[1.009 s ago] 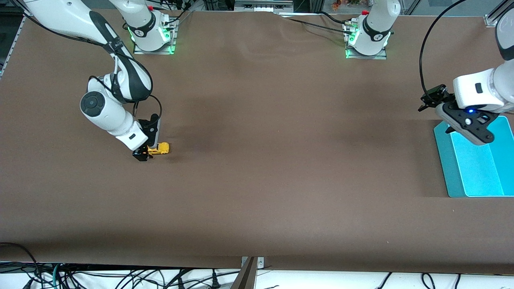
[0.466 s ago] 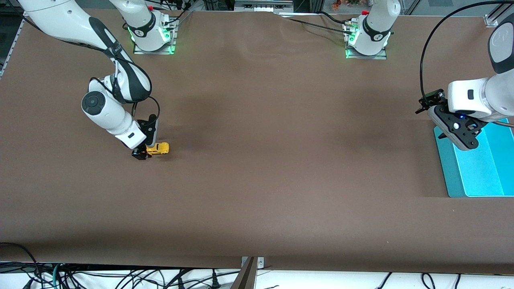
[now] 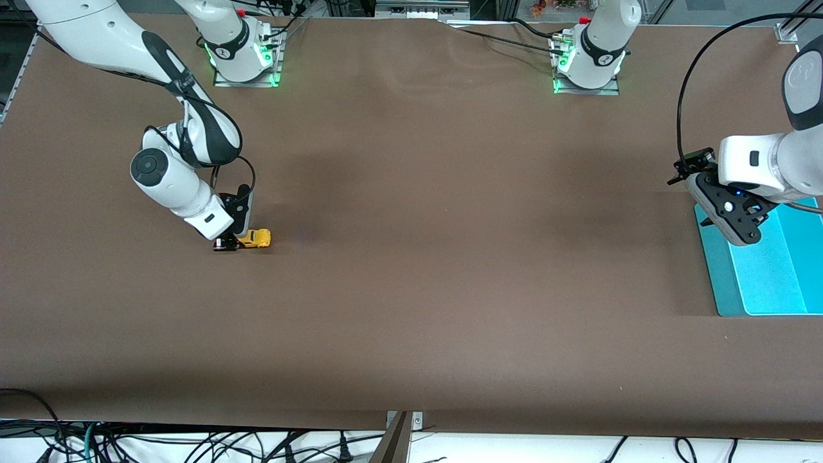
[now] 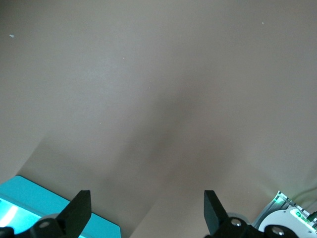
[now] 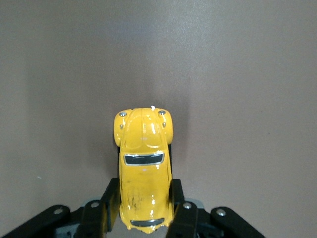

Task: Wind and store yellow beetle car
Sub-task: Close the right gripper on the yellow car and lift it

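Observation:
The yellow beetle car (image 3: 255, 238) stands on the brown table toward the right arm's end. My right gripper (image 3: 229, 244) is down at the table and shut on the car's rear half. In the right wrist view the car (image 5: 144, 158) points away from the gripper (image 5: 146, 210), with a black finger (image 5: 99, 210) pressed on each side. My left gripper (image 3: 707, 207) hangs open and empty over the edge of the teal tray (image 3: 771, 283). In the left wrist view its fingertips (image 4: 79, 208) stand wide apart around bare table.
The teal tray lies at the left arm's end of the table; its corner shows in the left wrist view (image 4: 29, 198). The left arm's base (image 3: 586, 64) and the right arm's base (image 3: 244, 58) stand along the edge farthest from the camera.
The right gripper has sunk slightly while the car stays at the same spot. The left gripper has drifted from over the tray toward the tray's edge and turned a little.

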Action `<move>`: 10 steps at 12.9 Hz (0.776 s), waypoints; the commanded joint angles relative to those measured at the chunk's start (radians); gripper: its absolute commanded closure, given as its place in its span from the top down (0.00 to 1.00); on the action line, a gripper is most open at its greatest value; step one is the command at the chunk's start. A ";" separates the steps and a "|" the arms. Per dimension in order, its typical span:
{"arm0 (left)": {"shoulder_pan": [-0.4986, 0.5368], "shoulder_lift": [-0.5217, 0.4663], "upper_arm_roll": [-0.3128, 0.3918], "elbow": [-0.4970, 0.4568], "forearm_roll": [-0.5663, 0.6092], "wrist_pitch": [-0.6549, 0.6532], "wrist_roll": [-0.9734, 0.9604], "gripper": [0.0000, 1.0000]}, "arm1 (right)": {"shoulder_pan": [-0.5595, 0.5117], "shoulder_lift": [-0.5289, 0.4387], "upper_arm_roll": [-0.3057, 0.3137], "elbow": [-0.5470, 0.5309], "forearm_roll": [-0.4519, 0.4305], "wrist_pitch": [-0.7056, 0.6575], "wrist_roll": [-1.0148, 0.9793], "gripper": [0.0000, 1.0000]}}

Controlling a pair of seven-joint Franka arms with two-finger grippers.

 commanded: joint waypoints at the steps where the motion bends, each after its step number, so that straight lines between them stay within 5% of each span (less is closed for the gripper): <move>1: 0.007 0.008 -0.005 0.008 -0.021 0.001 0.033 1.00 | -0.014 -0.003 0.009 -0.011 -0.021 0.018 0.005 0.13; 10: 0.004 0.000 0.001 0.003 -0.014 0.033 0.036 1.00 | -0.020 0.024 0.011 -0.006 -0.060 0.034 -0.014 0.13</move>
